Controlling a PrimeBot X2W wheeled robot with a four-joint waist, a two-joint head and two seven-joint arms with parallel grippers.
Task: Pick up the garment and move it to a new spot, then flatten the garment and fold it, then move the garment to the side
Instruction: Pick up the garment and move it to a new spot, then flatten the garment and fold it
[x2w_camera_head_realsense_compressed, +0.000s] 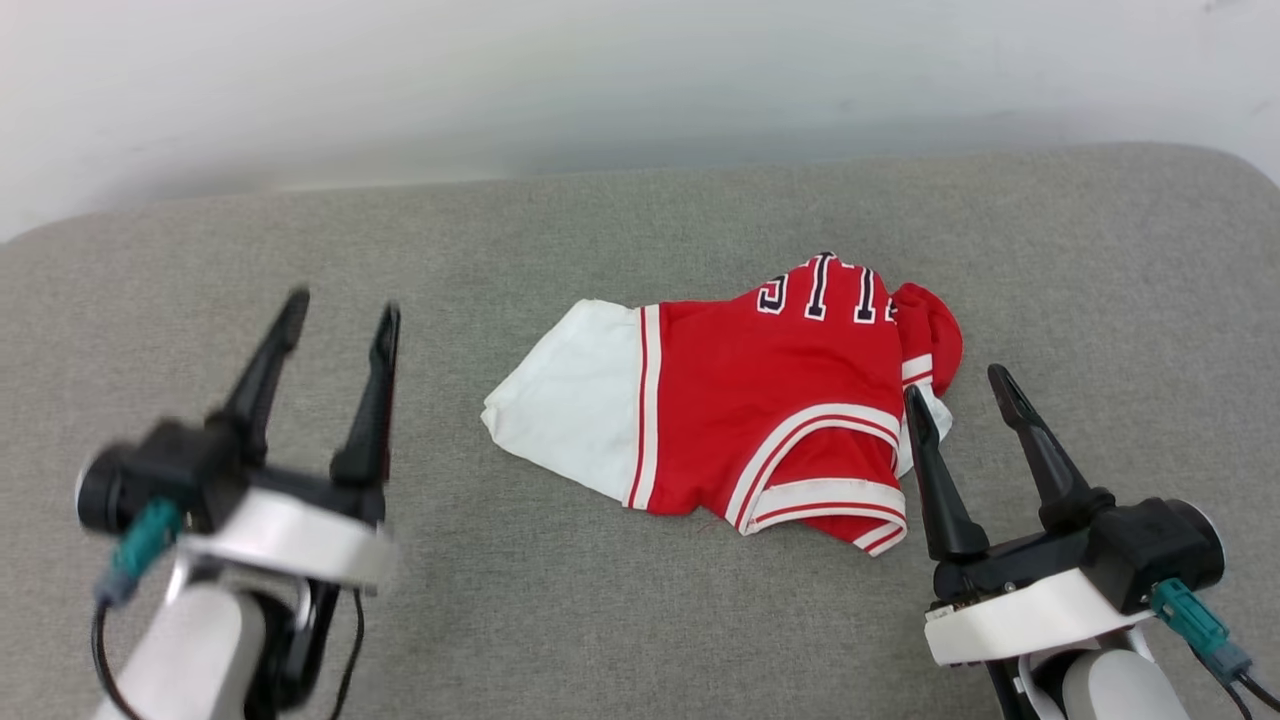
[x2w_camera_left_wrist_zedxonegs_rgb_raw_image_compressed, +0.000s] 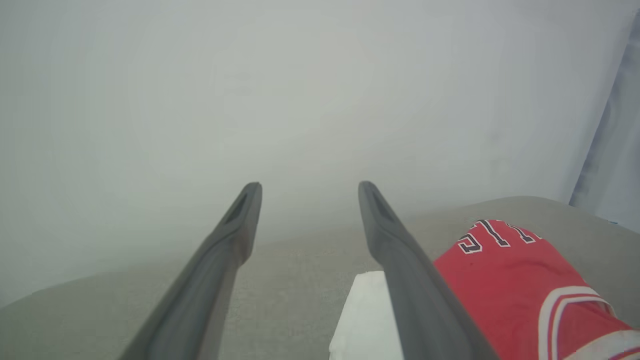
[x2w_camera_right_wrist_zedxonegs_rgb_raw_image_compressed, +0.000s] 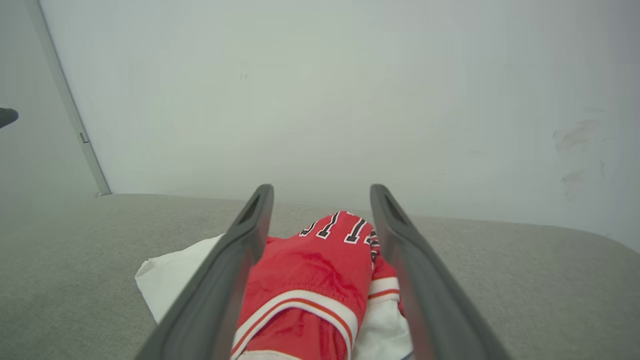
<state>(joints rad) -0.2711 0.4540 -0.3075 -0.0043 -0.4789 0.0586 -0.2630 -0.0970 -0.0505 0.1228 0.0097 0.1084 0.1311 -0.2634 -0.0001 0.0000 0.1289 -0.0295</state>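
The garment (x2w_camera_head_realsense_compressed: 760, 400) is a red jersey T-shirt with white sleeves, striped trim and black lettering. It lies bunched in a loose heap on the grey cushioned surface (x2w_camera_head_realsense_compressed: 620, 620), right of centre. My left gripper (x2w_camera_head_realsense_compressed: 342, 312) stands open well to the garment's left, with nothing between its fingers. My right gripper (x2w_camera_head_realsense_compressed: 958, 384) is open at the garment's right edge, its left finger over the white sleeve there. In the right wrist view the garment (x2w_camera_right_wrist_zedxonegs_rgb_raw_image_compressed: 315, 270) lies below and between the fingers of the open right gripper (x2w_camera_right_wrist_zedxonegs_rgb_raw_image_compressed: 322, 192). The left wrist view shows the garment (x2w_camera_left_wrist_zedxonegs_rgb_raw_image_compressed: 505, 280) to the right of the left gripper (x2w_camera_left_wrist_zedxonegs_rgb_raw_image_compressed: 309, 189).
A pale wall (x2w_camera_head_realsense_compressed: 640, 80) rises directly behind the grey surface. The surface's far edge (x2w_camera_head_realsense_compressed: 640, 170) curves down at both corners. Bare grey fabric stretches to the left of the garment and in front of it.
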